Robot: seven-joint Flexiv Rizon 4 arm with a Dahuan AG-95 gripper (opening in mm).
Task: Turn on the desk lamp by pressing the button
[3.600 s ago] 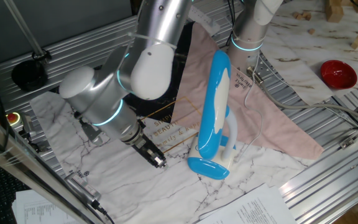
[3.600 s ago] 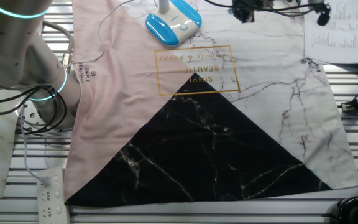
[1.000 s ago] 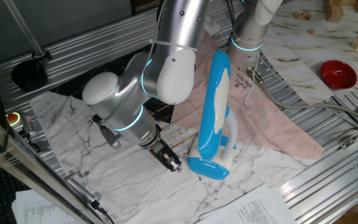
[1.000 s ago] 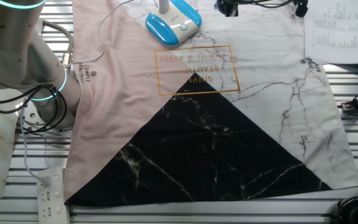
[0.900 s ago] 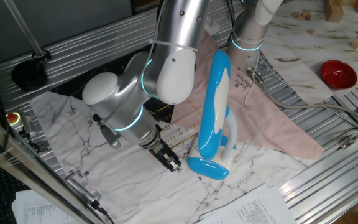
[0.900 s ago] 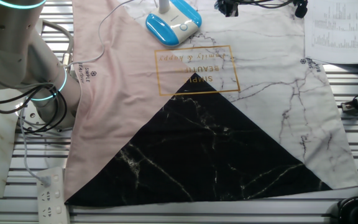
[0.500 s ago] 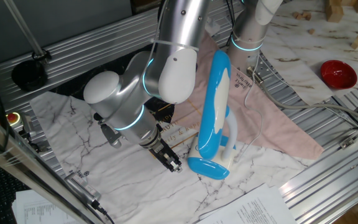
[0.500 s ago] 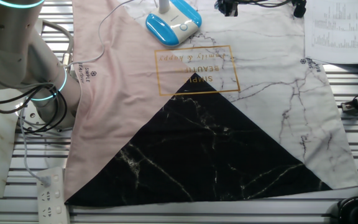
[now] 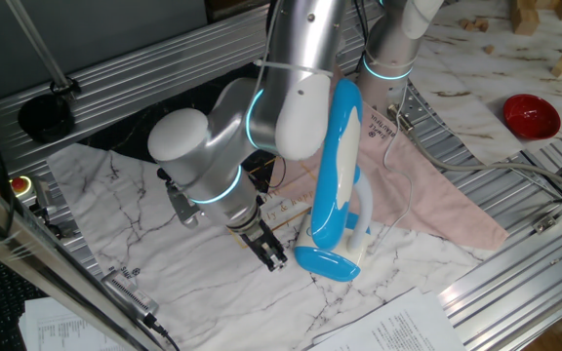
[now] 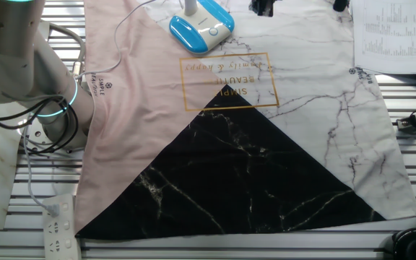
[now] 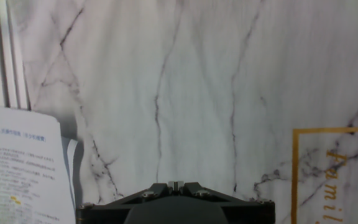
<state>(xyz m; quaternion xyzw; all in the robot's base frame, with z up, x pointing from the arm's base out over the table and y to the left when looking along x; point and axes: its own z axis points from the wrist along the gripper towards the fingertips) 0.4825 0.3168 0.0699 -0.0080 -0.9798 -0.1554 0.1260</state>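
Observation:
The desk lamp [image 9: 335, 166] stands on the marble-print cloth, its long blue and white head upright over the oval blue base [image 9: 325, 261]. The other fixed view shows the base [image 10: 201, 25] with a small round button [image 10: 212, 30] on its white top. My gripper [image 9: 273, 258] hangs low over the cloth just left of the base, a short gap away from it. In the hand view the fingertips [image 11: 176, 185] touch each other over bare marble cloth, holding nothing. The lamp is out of the hand view.
A red bowl [image 9: 531, 114] sits at the far right. Printed papers lie at the front edge [image 9: 398, 322] and show in the hand view [image 11: 17, 162]. A second arm's base [image 9: 388, 58] stands behind the lamp. A power strip [image 10: 60, 227] lies off the cloth.
My arm's elbow and wrist have swung right, toward the lamp. The fingertips have shifted only slightly toward the base. The lamp has not moved.

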